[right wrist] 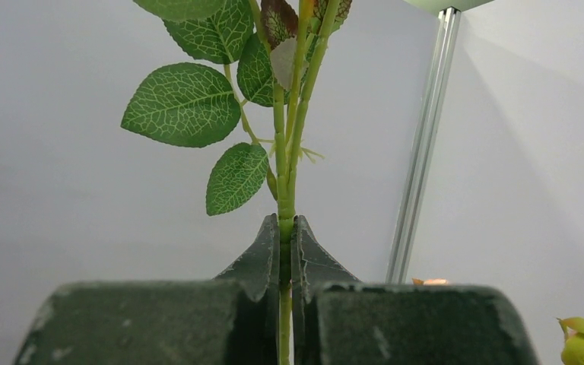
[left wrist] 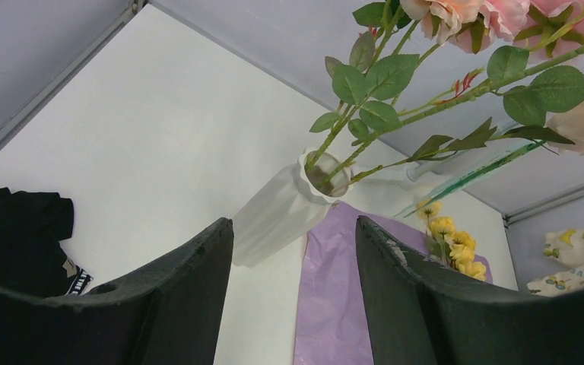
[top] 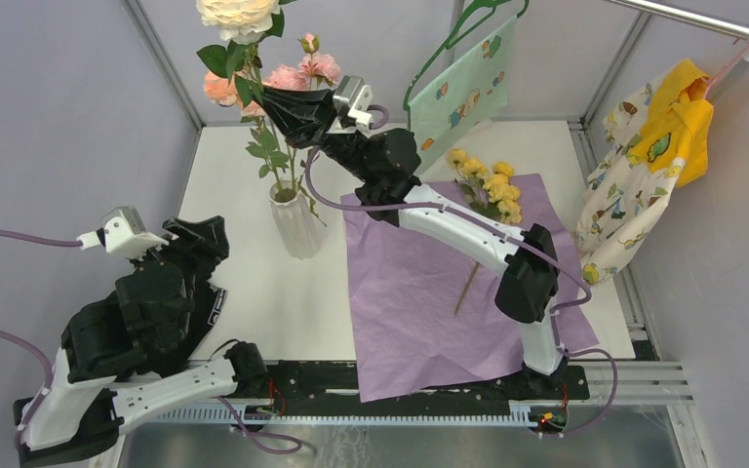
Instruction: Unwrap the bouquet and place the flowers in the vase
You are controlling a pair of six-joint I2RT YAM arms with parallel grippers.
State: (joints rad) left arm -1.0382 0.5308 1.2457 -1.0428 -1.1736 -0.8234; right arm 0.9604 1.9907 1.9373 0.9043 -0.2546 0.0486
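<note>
My right gripper [top: 265, 97] was shut tight on a green stem [right wrist: 285, 152]. In its wrist camera the two fingers met on the stem just below a cluster of veined leaves [right wrist: 182, 103]. From above, that grip sat high over the vase [top: 295, 224], among the flowers [top: 302, 70]. These were pink and peach roses, with a large cream one [top: 239, 15] topping them. Their stems ran down into the mouth of the vase, which stood upright on the white bench [top: 254, 302], just left of the purple paper [top: 419, 292].

My left gripper [top: 200, 234] hung high near the left of the bench with its jaws apart and nothing between them. Its camera looked between the fingers at the vase and the leafy stems leaning out of it.

The paper lay spread flat, reaching the near edge of the bench, and my right arm stretched across it. A spray of yellow flowers [top: 492, 185] lay at its far end, and a thin pale stick [top: 466, 288] showed on the paper below my forearm.

Behind, a mint patterned cloth [top: 463, 88] hung on a green hanger [top: 468, 19] close to my right wrist. At the right, a yellow and printed garment [top: 644, 166] hung from a metal rail [top: 683, 15], well apart from the vase.
</note>
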